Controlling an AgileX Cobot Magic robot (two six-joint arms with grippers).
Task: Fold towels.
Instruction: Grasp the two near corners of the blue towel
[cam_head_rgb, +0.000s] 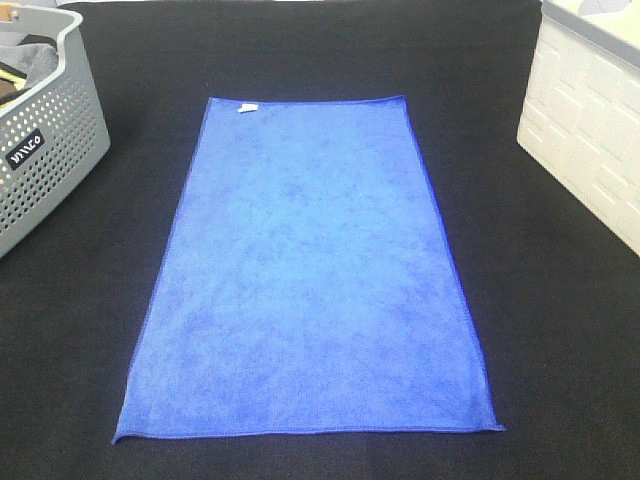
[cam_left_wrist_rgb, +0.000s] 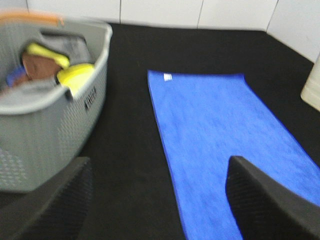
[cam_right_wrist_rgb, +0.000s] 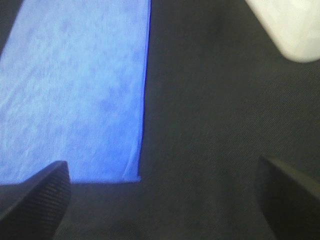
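Note:
A blue towel (cam_head_rgb: 310, 275) lies flat and unfolded on the black table, long side running away from me, with a small white label (cam_head_rgb: 247, 107) at its far left corner. Neither gripper shows in the exterior high view. In the left wrist view the left gripper (cam_left_wrist_rgb: 157, 200) is open and empty, its fingers (cam_left_wrist_rgb: 265, 200) spread above the towel's (cam_left_wrist_rgb: 225, 135) left edge. In the right wrist view the right gripper (cam_right_wrist_rgb: 160, 200) is open and empty above the black cloth, beside the towel's (cam_right_wrist_rgb: 75, 90) near right corner (cam_right_wrist_rgb: 137, 177).
A grey perforated laundry basket (cam_head_rgb: 40, 140) with more cloths inside (cam_left_wrist_rgb: 55, 67) stands at the far left. A white bin (cam_head_rgb: 590, 120) stands at the far right and also shows in the right wrist view (cam_right_wrist_rgb: 290, 25). The black tablecloth (cam_head_rgb: 560, 330) covers the table.

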